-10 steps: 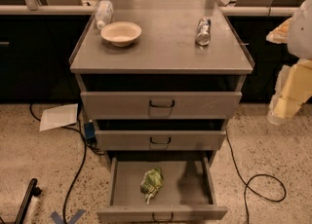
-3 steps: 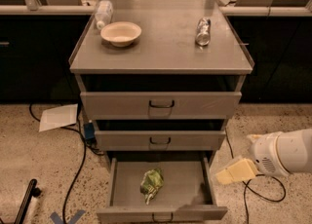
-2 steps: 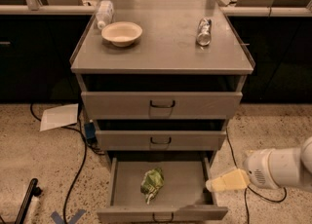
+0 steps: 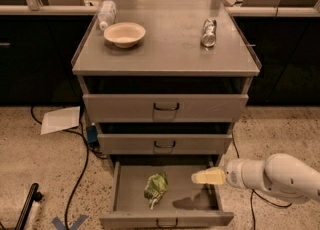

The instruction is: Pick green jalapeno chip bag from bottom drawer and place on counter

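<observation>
- Presently the bottom drawer (image 4: 165, 220) stands pulled out at 6 o'clock of the view, and its small loop handle shows at the front centre.
- Green jalapeno chip bag (image 4: 156, 189) lies crumpled on the drawer floor, left of centre. Its print is too small to read.
- Gripper (image 4: 202, 176), cream-tipped, hangs over the drawer's right half, at 3 o'clock from the bag and apart from it. I cannot tell whether it is wide or narrow, and it holds nothing I can see.
- White arm (image 4: 280, 176) enters from 4 o'clock of the view, reaching leftward.
- Dark shadow (image 4: 192, 203) sits on the drawer floor below the gripper.
- Middle drawer (image 4: 165, 144) and top drawer (image 4: 165, 107) are each slightly out, with dark gaps above them.
- Counter (image 4: 165, 49) at 12 o'clock carries a pale bowl (image 4: 124, 34) at its 10 o'clock.
- Clear bottle (image 4: 106, 13) lies just behind the bowl, and its label is unreadable.
- Silver can (image 4: 208, 32) lies on its side at the counter's 2 o'clock, with no legible lettering.
- White sheet (image 4: 61, 120) lies on the speckled floor at 9 o'clock, beside black cables (image 4: 80, 174).
</observation>
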Available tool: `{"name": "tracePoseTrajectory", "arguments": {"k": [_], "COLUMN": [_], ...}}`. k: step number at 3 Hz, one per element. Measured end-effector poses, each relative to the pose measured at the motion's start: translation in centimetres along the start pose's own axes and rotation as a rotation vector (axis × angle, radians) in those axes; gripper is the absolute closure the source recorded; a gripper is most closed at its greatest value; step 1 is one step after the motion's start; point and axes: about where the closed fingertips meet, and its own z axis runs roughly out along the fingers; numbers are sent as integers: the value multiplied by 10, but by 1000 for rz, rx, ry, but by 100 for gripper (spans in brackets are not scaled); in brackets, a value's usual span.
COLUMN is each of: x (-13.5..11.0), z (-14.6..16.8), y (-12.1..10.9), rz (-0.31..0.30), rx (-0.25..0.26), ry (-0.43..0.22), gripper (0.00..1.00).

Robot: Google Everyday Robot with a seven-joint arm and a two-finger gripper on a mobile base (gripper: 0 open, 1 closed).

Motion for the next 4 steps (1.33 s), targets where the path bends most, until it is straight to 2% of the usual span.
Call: {"name": "tracePoseTrajectory", "arguments": {"k": [1, 2, 3, 4], "x": [9, 12, 4, -3], "z": [61, 58, 76, 142], "y": [-20, -19, -33, -36], "rz": [49, 47, 95, 143], "rx": [-25, -11, 2, -51], "ry": [7, 7, -99, -181], "gripper": [0, 0, 0, 0]}}
